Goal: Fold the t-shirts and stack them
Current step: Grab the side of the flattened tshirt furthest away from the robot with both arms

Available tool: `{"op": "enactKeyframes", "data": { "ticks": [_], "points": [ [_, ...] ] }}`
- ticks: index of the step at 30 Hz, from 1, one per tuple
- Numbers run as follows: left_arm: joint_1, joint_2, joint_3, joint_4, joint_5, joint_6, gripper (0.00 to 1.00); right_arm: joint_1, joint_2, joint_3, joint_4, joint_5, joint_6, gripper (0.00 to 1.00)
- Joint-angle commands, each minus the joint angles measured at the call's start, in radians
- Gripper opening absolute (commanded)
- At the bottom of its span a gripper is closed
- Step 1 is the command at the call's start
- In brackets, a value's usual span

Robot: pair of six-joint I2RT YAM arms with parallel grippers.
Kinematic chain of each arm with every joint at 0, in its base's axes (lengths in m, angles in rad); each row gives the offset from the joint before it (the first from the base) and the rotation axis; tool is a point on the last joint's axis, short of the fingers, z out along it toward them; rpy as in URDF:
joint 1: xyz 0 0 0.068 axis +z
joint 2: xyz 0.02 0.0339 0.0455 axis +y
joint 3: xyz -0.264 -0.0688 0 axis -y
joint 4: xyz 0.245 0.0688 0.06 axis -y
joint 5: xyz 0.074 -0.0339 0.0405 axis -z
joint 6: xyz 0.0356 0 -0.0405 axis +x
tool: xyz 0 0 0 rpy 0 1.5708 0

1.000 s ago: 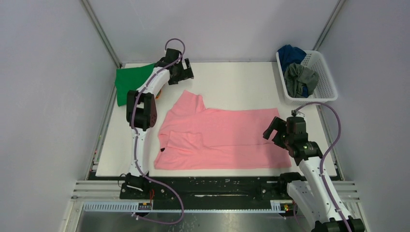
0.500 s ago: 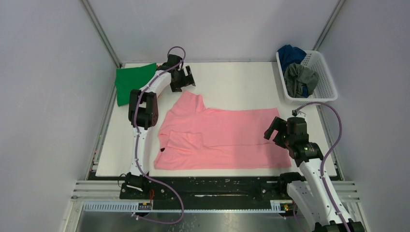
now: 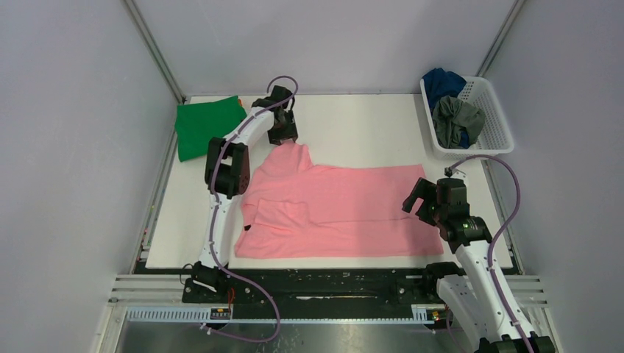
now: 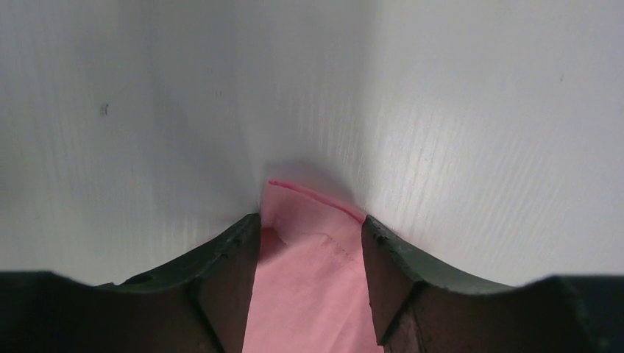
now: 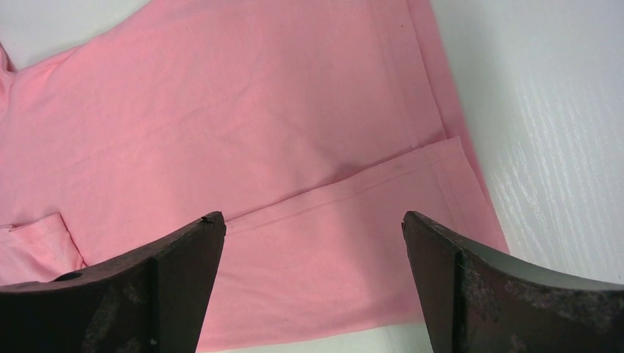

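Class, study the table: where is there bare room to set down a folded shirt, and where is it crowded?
Bare: the far strip of table between the left claw and the basket; the left strip on the near side of the green shirt. Crowded: the middle, under the pink shirt.

Behind the spread t-shirt (image 3: 338, 209): folded t-shirt (image 3: 206, 126) left, basket (image 3: 494, 125) right.

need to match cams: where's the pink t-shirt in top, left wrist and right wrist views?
Top external: pink t-shirt spread flat mid-table, between the two arms.
Left wrist: only its sleeve tip, bottom centre, between the fingers of the left gripper.
Right wrist: it fills most of the frame, hem corner at right.
Shared landmark: white table top, bare beside the cloth in all three.
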Motion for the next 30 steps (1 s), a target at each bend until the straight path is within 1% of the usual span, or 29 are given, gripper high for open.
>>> {"op": "enactKeyframes", "data": {
  "ticks": [1, 3, 7, 11, 12, 13, 16, 18, 21, 23, 26, 28, 30],
  "points": [
    [-0.019, 0.053, 0.043, -0.097, -0.123, 0.01, 0.51, -0.005, 0.005, 0.013, 0.004, 0.046, -0.012, 0.99],
    [-0.023, 0.066, 0.054, -0.106, -0.135, 0.015, 0.46, -0.005, 0.01, 0.015, 0.005, 0.052, -0.013, 1.0],
    [-0.028, 0.086, 0.093, -0.114, -0.153, 0.029, 0.28, -0.005, 0.027, 0.019, 0.004, 0.079, -0.009, 1.0],
    [-0.027, 0.092, 0.125, -0.109, -0.138, 0.045, 0.08, -0.005, 0.084, 0.041, 0.02, 0.209, 0.044, 1.0],
    [-0.028, 0.084, 0.121, -0.102, -0.133, 0.053, 0.03, -0.006, 0.116, 0.061, 0.027, 0.232, 0.052, 1.0],
    [-0.028, 0.07, 0.11, -0.089, -0.127, 0.059, 0.0, -0.008, 0.158, 0.086, 0.035, 0.241, 0.05, 1.0],
    [-0.035, -0.007, 0.038, -0.018, -0.115, 0.063, 0.0, -0.008, 0.35, 0.243, 0.037, 0.234, 0.019, 0.99],
    [-0.037, -0.068, -0.021, 0.033, -0.109, 0.076, 0.0, -0.011, 0.51, 0.372, -0.005, 0.269, 0.005, 0.99],
    [-0.038, -0.169, -0.132, 0.108, -0.111, 0.088, 0.0, -0.013, 0.756, 0.573, -0.097, 0.34, 0.038, 0.92],
    [-0.039, -0.235, -0.204, 0.156, -0.101, 0.097, 0.0, -0.013, 0.916, 0.749, -0.137, 0.34, 0.029, 0.88],
    [-0.047, -0.325, -0.297, 0.226, -0.062, 0.116, 0.0, -0.013, 1.141, 0.959, -0.221, 0.35, 0.013, 0.82],
    [-0.059, -0.367, -0.346, 0.254, -0.053, 0.132, 0.0, -0.013, 1.239, 1.069, -0.273, 0.362, 0.004, 0.81],
    [-0.074, -0.4, -0.39, 0.281, -0.042, 0.149, 0.0, -0.013, 1.317, 1.145, -0.298, 0.381, -0.008, 0.81]
  ]
}}
